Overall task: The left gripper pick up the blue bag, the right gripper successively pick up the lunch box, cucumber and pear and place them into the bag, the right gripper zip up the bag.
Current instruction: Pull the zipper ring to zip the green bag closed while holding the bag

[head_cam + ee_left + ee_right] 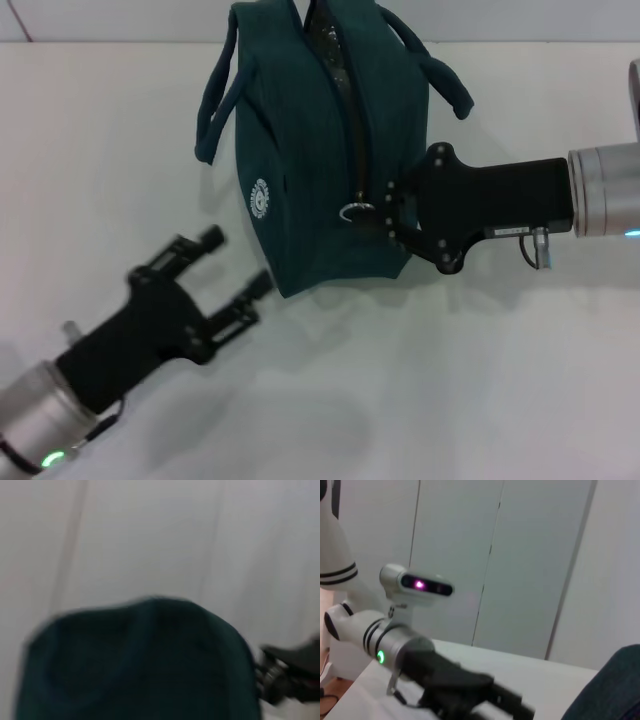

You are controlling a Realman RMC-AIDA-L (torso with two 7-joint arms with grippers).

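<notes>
— What is shown in the head view?
— The blue bag [320,150] is seen standing on the white table [500,380], at the far middle, its handles spread to either side. The right gripper [385,212] is placed against the bag's near right end, at the zipper pull [357,211]; whether the pull is pinched cannot be told. The left gripper [238,270] is held low at the near left, fingers spread wide, nothing gripped, just beside the bag's near left corner.

— And in the left wrist view?
— The bag [140,665] is seen close and blurred; part of the right gripper [290,672] is seen beyond it.

— And in the right wrist view?
— The left arm [420,670] is seen over the table [540,680], and an edge of the bag [615,690] is caught.
</notes>
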